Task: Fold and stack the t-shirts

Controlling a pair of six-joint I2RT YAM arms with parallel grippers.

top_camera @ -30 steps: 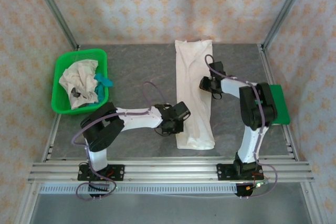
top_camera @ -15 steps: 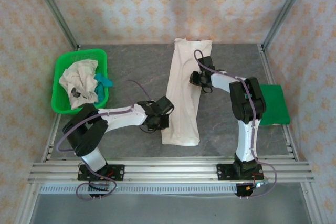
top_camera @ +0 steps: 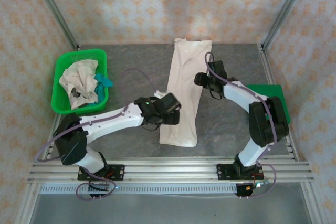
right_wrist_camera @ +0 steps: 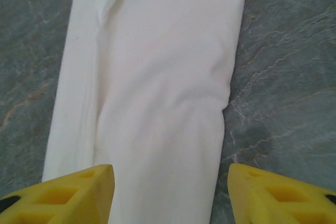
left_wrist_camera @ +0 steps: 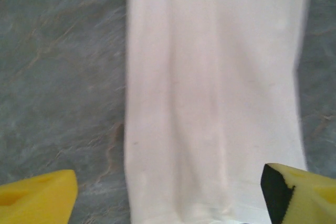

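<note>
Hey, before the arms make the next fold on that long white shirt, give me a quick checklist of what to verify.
1. Left pincer open: ok, fingers spread wide.
2. Right pincer open: ok, fingers spread partway.
3. Folded shirt lies flat on the table: ok.
4. Shirt square to the table's near edge: not ok, its near end slants left.
5. Pincers touching the cloth: no, both are above it.
</note>
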